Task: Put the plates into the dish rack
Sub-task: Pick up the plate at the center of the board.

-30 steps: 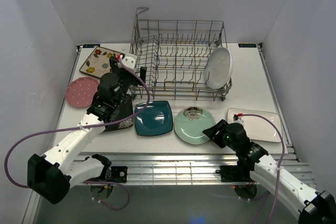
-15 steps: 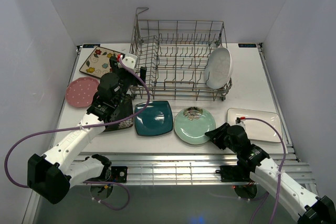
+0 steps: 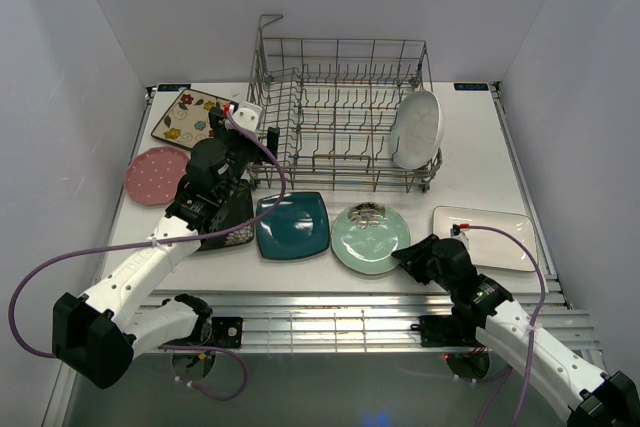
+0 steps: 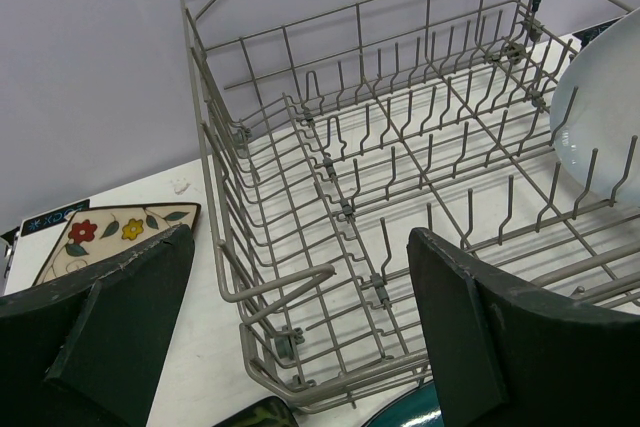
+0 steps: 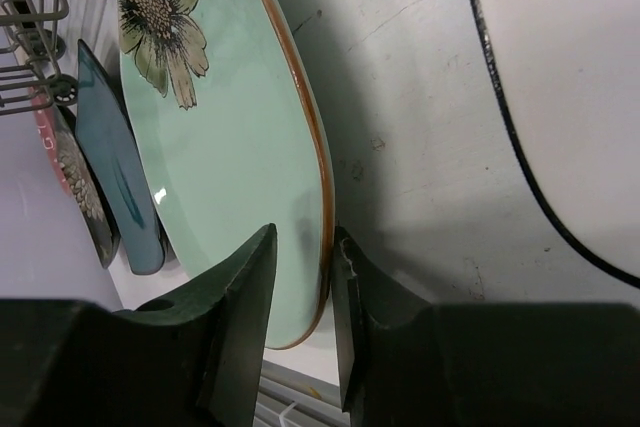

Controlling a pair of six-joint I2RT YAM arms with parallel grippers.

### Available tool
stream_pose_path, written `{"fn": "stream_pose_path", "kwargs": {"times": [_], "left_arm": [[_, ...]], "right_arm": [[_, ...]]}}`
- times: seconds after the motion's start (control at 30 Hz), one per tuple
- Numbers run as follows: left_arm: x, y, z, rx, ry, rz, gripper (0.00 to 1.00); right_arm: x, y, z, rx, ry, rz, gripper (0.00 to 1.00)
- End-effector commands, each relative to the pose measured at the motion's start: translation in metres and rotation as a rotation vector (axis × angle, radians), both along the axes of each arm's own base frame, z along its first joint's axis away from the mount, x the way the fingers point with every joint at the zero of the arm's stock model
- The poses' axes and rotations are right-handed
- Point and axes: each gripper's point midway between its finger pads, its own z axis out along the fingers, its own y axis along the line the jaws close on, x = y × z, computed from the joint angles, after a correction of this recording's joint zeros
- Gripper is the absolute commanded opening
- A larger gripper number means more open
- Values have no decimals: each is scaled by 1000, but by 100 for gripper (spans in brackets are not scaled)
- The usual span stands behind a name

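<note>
**Loading, one plate of seven done.** We see the white oval plate (image 3: 415,129) standing among the tines at the right end of the dish rack (image 3: 340,112). Six lie on the surface (image 3: 470,162): the pink dotted plate (image 3: 155,174), cream floral plate (image 3: 185,117), dark patterned plate (image 3: 238,234), teal plate (image 3: 292,225), mint-green plate (image 3: 370,239) and white rectangular plate (image 3: 490,237).

The right tool (image 5: 303,237) is narrow, its jaws astride the mint-green plate's near rim. The plate lies flat, and we cannot tell whether it is clamped.

The left tool (image 4: 300,277) is wide and empty, near the rack's left corner.

We judge the rack's left and middle rows free. The rack's low near side must be cleared on the way in.
</note>
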Motion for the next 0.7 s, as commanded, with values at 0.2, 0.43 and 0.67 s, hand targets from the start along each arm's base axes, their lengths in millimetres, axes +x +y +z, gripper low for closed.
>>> {"fn": "stream_pose_path", "kwargs": {"times": [0.2, 0.43, 0.67], "left_arm": [[1, -1, -1, 2, -7, -5, 98], [2, -2, -1, 1, -6, -5, 98], [2, -3, -2, 2, -7, -7, 98]], "right_arm": [[-14, -14, -56, -36, 68, -37, 26], [-13, -14, -55, -35, 67, -45, 8], [-9, -16, -47, -43, 55, -60, 8]]}}
